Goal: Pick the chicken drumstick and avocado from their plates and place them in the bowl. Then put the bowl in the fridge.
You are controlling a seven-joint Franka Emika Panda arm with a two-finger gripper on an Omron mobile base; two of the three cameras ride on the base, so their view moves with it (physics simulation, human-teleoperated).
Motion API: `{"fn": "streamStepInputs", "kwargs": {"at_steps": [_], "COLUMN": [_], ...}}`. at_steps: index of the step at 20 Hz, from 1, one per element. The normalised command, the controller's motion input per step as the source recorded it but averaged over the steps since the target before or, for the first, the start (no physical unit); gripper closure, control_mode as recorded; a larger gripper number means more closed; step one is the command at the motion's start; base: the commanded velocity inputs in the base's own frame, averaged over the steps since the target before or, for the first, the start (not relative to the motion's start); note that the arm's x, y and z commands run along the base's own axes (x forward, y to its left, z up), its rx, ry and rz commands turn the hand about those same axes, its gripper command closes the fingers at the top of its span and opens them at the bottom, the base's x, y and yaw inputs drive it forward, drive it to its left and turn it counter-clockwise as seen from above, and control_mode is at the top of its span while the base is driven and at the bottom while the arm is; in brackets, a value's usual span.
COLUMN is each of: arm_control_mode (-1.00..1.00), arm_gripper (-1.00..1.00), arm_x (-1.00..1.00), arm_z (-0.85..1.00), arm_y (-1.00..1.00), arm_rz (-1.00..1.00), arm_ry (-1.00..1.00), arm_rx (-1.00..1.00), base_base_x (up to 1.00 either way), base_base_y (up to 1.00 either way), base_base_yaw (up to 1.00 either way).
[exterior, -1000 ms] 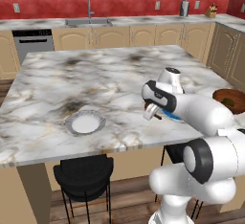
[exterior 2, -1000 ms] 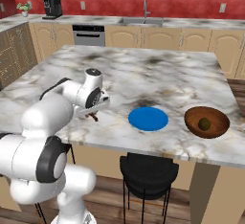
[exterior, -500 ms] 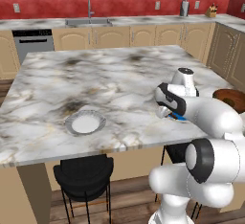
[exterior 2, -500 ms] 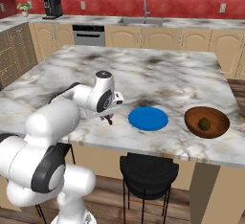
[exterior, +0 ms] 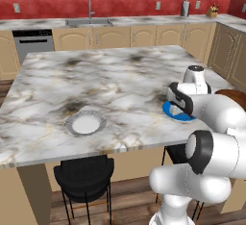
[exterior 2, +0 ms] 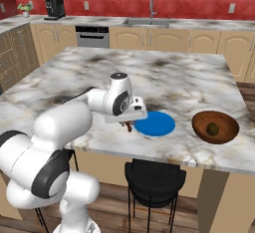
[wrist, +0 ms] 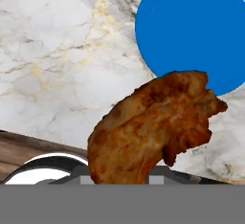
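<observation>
We have the gripper [exterior 2: 130, 123] out over the marble island [exterior: 96, 84], just at the near-left edge of the blue plate [exterior 2: 155, 123] in the right base view, and it is closed on the chicken drumstick [wrist: 153, 127], jaws drawn in narrow around it. From the hand view we see the reddish-brown meat filling the lower middle, its ragged thick end reaching up over the rim of the blue plate [wrist: 191, 31], with pale veined stone beneath on the left. In the right base view we catch a small dark-red bit of the drumstick [exterior 2: 129, 125] hanging under the hand, held clear of the counter surface. Off to the right of the blue plate sits the wooden bowl [exterior 2: 215, 127], near the island's right edge, and we can see the avocado [exterior 2: 213, 128] lying inside it, a dark olive lump at the bottom. In the left base view we spot the white plate [exterior: 85, 123] with its grey rim well apart on the near-left part of the island, while the blue plate [exterior: 177, 115] peeks out from behind the arm. A black stool [exterior 2: 153, 177] stands below the counter edge.
</observation>
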Motion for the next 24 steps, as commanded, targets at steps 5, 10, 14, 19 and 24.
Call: {"fn": "streamStepInputs", "kwargs": {"at_steps": [5, 10, 14, 19, 24], "arm_control_mode": [-1.0, -1.0, -1.0, -1.0, -1.0], "arm_gripper": [1.0, 1.0, 1.0, 1.0, 1.0], "arm_x": [0.0, 0.0, 0.02, 0.04, 0.02], "arm_z": [0.15, 0.13, 0.1, 0.11, 0.12], "arm_y": [-0.68, -0.69, -0.72, -0.73, -0.75], "arm_rz": [-0.23, -0.17, -0.15, -0.14, -0.08], "arm_ry": [0.03, 0.0, 0.0, 0.0, -0.01], "arm_rx": [-0.02, -0.03, -0.02, 0.0, 0.0], "base_base_x": [0.0, 0.0, 0.0, 0.0, 0.0], "base_base_y": [0.0, 0.0, 0.0, 0.0, 0.0], "base_base_yaw": [0.0, 0.0, 0.0, 0.0, 0.0]}}
